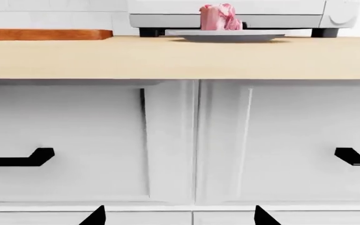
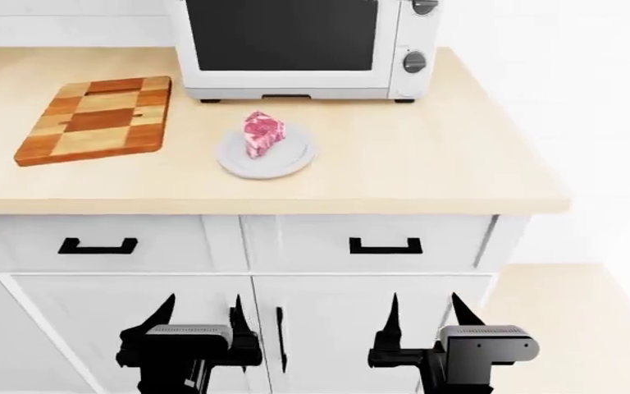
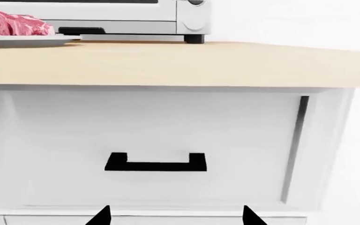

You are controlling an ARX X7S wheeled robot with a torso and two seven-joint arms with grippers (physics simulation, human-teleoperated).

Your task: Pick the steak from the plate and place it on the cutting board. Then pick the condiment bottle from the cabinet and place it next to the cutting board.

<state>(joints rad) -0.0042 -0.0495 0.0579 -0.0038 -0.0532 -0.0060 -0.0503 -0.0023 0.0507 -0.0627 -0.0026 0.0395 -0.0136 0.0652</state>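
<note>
The pink steak (image 2: 262,132) lies on the round white plate (image 2: 239,162) on the wooden countertop, in front of the microwave. It also shows in the left wrist view (image 1: 219,17) and the right wrist view (image 3: 14,24). The checkered cutting board (image 2: 96,118) lies to the plate's left; its edge shows in the left wrist view (image 1: 42,34). My left gripper (image 2: 199,316) and right gripper (image 2: 422,313) are both open and empty, low in front of the closed cabinet doors, well below the counter. The condiment bottle is out of view.
A white microwave (image 2: 304,45) stands at the back of the counter (image 2: 425,164). Two drawers with black handles (image 2: 98,245) (image 2: 385,245) sit under the counter, above closed cabinet doors. The counter ends at the right, with a white wall beyond.
</note>
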